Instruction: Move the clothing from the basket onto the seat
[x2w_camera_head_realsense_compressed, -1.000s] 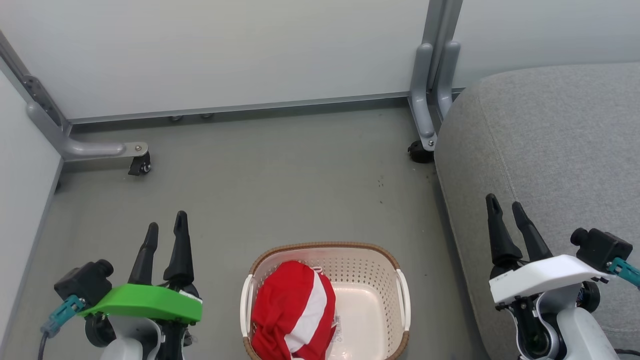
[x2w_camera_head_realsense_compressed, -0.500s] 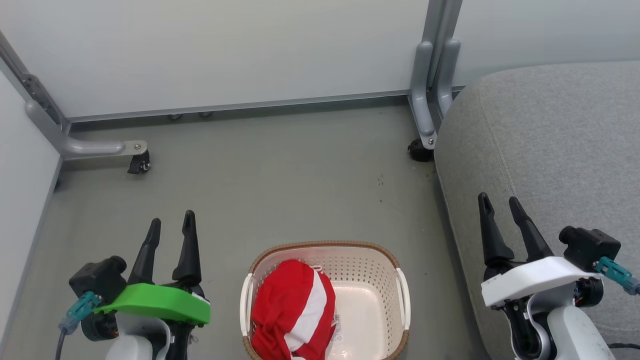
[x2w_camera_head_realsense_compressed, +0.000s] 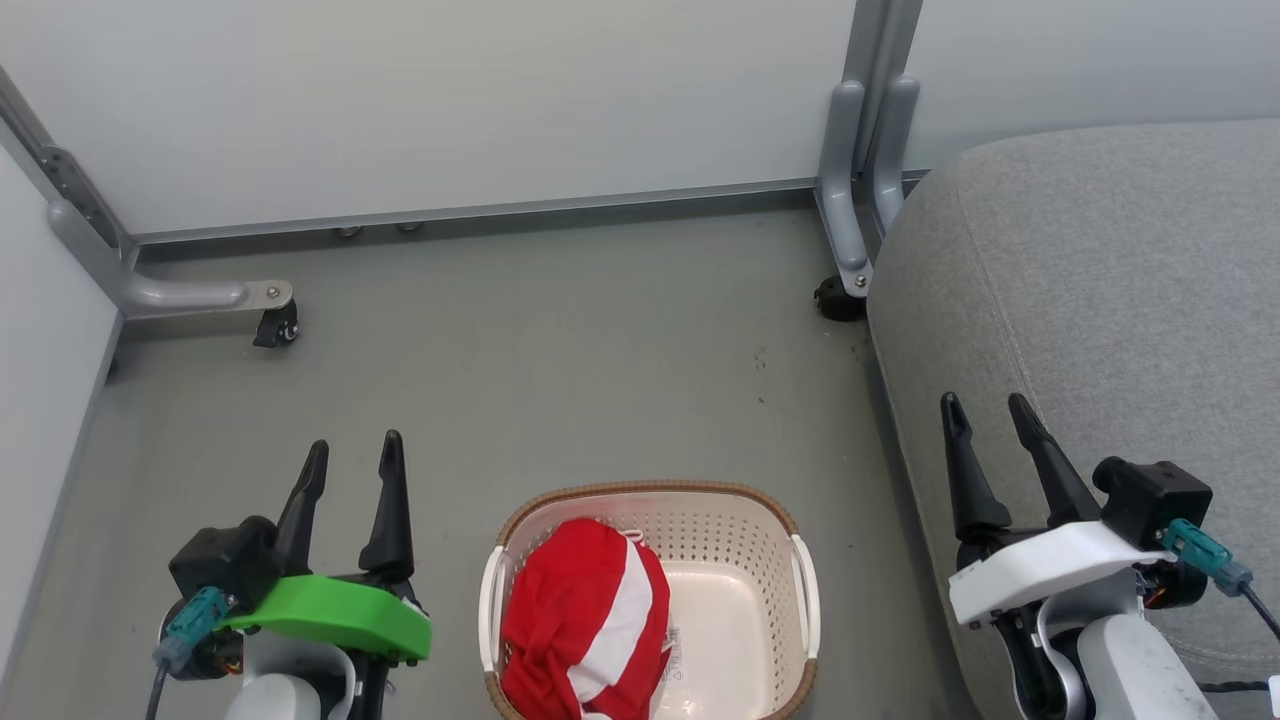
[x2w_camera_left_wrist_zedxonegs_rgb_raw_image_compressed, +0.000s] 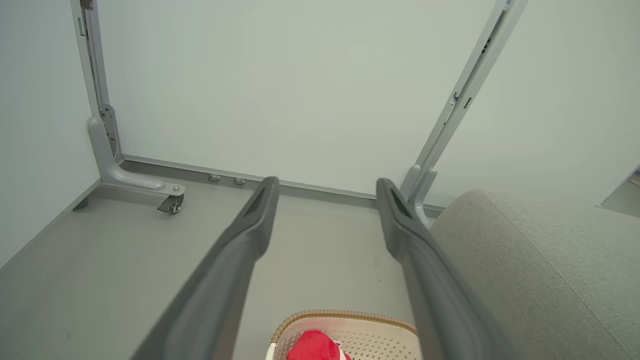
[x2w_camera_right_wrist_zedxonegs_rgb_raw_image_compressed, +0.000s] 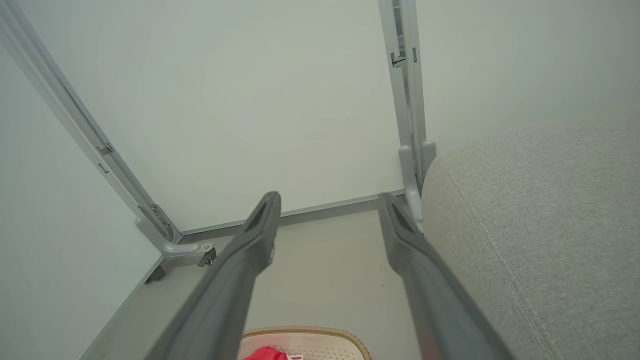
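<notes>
Red clothing (x2w_camera_head_realsense_compressed: 585, 625) with white bands lies bunched in the left half of the cream perforated basket (x2w_camera_head_realsense_compressed: 740, 545), which stands on the floor at the bottom centre of the head view. The light-grey seat (x2w_camera_head_realsense_compressed: 1110, 290) rises to the basket's right. My left gripper (x2w_camera_head_realsense_compressed: 354, 450) is open over the floor left of the basket, with nothing between its fingers. My right gripper (x2w_camera_head_realsense_compressed: 986, 408) is open above the seat's near left edge. In the left wrist view the basket (x2w_camera_left_wrist_zedxonegs_rgb_raw_image_compressed: 345, 316) and a bit of the clothing (x2w_camera_left_wrist_zedxonegs_rgb_raw_image_compressed: 315, 346) peek in at the bottom edge, between the open fingers.
Pale partition panels close off the back and left. Their grey metal feet carry castors at the left (x2w_camera_head_realsense_compressed: 272, 328) and beside the seat's far corner (x2w_camera_head_realsense_compressed: 832, 298). Grey floor (x2w_camera_head_realsense_compressed: 560, 350) stretches between the basket and the back panel.
Both grippers have drifted inward toward the basket, the left one rightward and the right one leftward. Both stay open. The clothing and basket have not moved.
</notes>
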